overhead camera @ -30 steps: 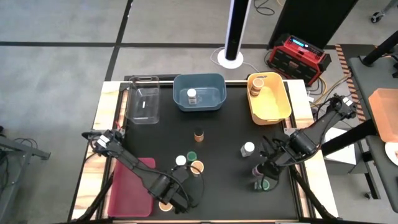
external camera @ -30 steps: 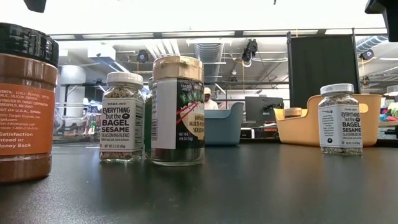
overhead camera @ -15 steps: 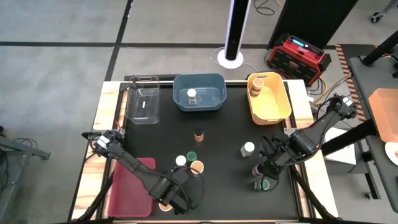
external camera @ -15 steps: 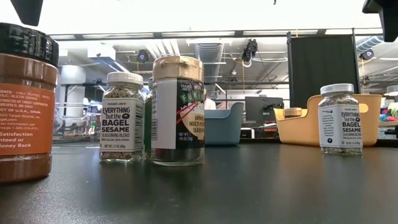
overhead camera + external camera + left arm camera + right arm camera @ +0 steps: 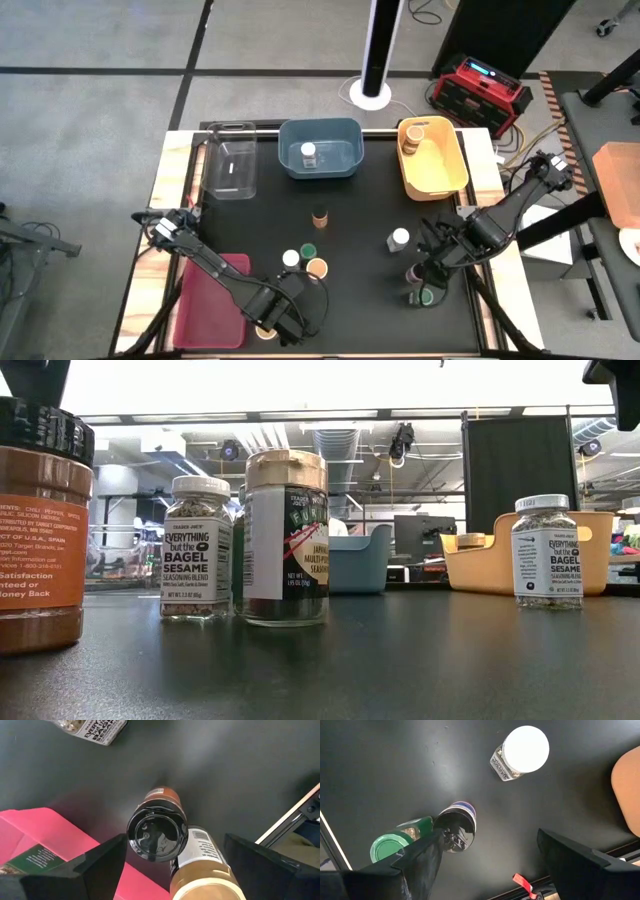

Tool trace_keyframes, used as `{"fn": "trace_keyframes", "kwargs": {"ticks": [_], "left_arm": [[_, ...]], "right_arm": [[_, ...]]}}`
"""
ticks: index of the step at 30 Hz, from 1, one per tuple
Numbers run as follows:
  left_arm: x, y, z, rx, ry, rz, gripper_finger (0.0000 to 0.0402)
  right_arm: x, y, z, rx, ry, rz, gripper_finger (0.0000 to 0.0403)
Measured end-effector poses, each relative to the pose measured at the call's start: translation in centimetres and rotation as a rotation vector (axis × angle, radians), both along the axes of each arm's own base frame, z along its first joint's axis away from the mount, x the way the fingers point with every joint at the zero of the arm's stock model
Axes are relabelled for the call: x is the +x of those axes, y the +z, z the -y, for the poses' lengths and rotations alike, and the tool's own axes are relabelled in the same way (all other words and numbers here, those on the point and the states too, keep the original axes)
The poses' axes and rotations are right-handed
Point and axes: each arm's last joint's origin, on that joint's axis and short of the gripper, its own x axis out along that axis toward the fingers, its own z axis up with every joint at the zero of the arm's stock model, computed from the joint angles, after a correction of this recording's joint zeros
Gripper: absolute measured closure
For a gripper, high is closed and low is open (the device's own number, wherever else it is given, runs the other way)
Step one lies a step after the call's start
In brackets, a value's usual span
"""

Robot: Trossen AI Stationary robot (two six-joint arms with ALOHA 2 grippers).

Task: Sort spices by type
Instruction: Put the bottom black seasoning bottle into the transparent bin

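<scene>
My left gripper (image 5: 272, 322) (image 5: 172, 855) hangs open at the table's near edge. Its fingers stand on either side of a black-lidded jar of orange-brown spice (image 5: 157, 834) (image 5: 40, 525) and a tan-lidded jar (image 5: 206, 882), above them and touching neither. My right gripper (image 5: 432, 278) (image 5: 487, 845) is open over the right side, above a dark-lidded jar (image 5: 457, 827) and a green-lidded jar (image 5: 387, 847). A white-lidded jar (image 5: 525, 747) stands farther off. White-lidded (image 5: 291, 257), tan-lidded (image 5: 317, 267) and green-lidded (image 5: 309, 248) jars cluster mid-table, and a brown-lidded jar (image 5: 320, 215) stands alone.
Along the far edge stand a clear bin (image 5: 232, 165), a blue bin (image 5: 335, 135) with one white-lidded jar (image 5: 309, 153) and a yellow bin (image 5: 440, 170) with one tan-lidded jar (image 5: 412, 137). A red bin (image 5: 215, 300) sits at the near left, beside my left gripper.
In the low view, my left gripper has come down a little toward the black-lidded jar. The jars have not moved.
</scene>
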Motion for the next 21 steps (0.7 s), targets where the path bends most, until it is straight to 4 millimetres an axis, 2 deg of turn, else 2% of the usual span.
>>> {"fn": "trace_keyframes", "kwargs": {"ticks": [10, 21], "left_arm": [[-0.4, -1.2, -0.3, 0.031, -0.008, -0.04, 0.0087], [-0.1, -1.3, -0.3, 0.034, -0.045, -0.013, 0.0087]], "right_arm": [[0.0, -0.1, 0.0, -0.002, 0.0, -0.002, 0.0078], [0.0, -0.1, 0.0, 0.001, 0.0, 0.0, 0.0083]]}}
